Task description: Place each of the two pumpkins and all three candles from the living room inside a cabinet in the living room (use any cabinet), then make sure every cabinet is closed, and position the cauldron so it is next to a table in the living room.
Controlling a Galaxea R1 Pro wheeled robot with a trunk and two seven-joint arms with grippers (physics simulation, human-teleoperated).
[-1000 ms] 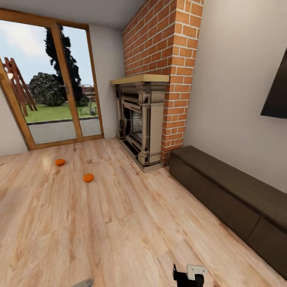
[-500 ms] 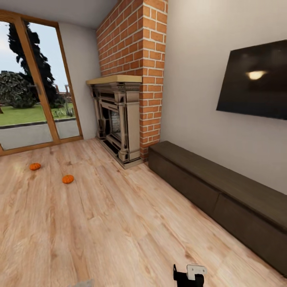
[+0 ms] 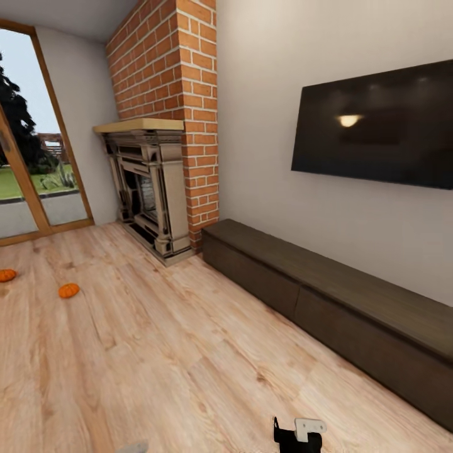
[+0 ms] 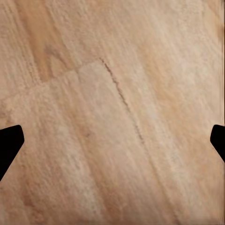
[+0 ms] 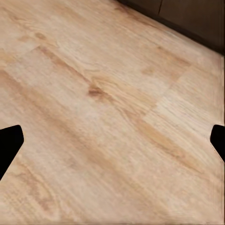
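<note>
While both pumpkins lie out on the wooden floor (image 3: 157, 352), nothing of the task looks done yet. One pumpkin (image 3: 68, 290) sits in the open some way in front of the fireplace (image 3: 148, 195), and the second pumpkin (image 3: 6, 275) lies near it, cut by the picture's edge, close to the glass door (image 3: 31, 182); the two are apart from each other and well apart from the cabinet (image 3: 340, 308). That long, dark cabinet runs along the wall under the television (image 3: 377, 126), starting just beside the brick chimney (image 3: 182, 94), and its flat fronts all appear shut (so whichever one is chosen must first be pulled open). No candle or cauldron can be made out from here, so I judge those steps untouched as well. The left hand (image 4: 112, 140) shows its two dark fingertips (image 4: 9, 140) far apart over bare floorboards, spread wide and carrying nothing. The right hand (image 5: 112, 140) is likewise spread and empty, its fingertips (image 5: 9, 143) over the floor with the cabinet's base near one corner of that wrist view. What is left, by my reading, is everything: fetching two pumpkins and three candles, stowing them, closing the cabinet, and moving the cauldron beside a table.
</note>
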